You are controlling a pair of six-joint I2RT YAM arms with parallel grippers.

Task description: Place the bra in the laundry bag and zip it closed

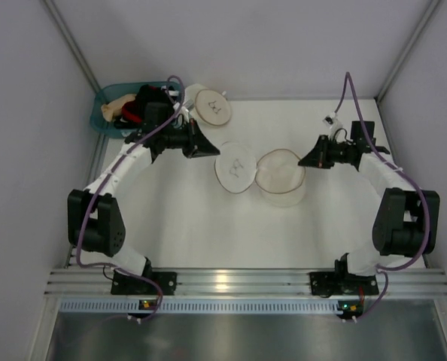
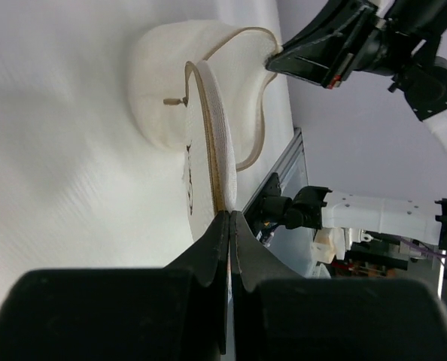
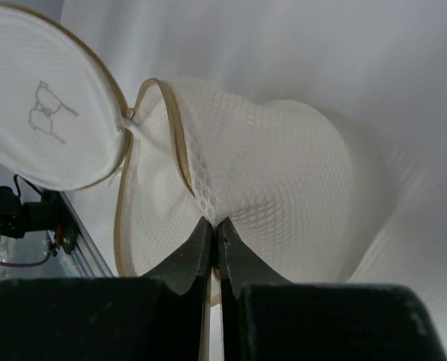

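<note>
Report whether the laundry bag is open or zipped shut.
Open. The laundry bag gapes, its lid flipped aside; the right gripper pinches its rim.

We were looking at a robotics lab test cell, not a home. Plain grey wall panels (image 1: 28, 113) closed in a bare white tabletop (image 1: 208, 233) on three sides, with slanting aluminium frame posts (image 1: 71, 41) at the upper corners of the overhead view. Along the bottom edge ran a slotted aluminium rail (image 1: 238, 282). Bolted to it stood one black-and-white robot arm at lower left (image 1: 95, 218) and another at lower right (image 1: 404, 218). Purple cables (image 1: 348, 90) looped along both, and small lit indicator lamps (image 1: 144, 304) glowed below the bases.
</note>
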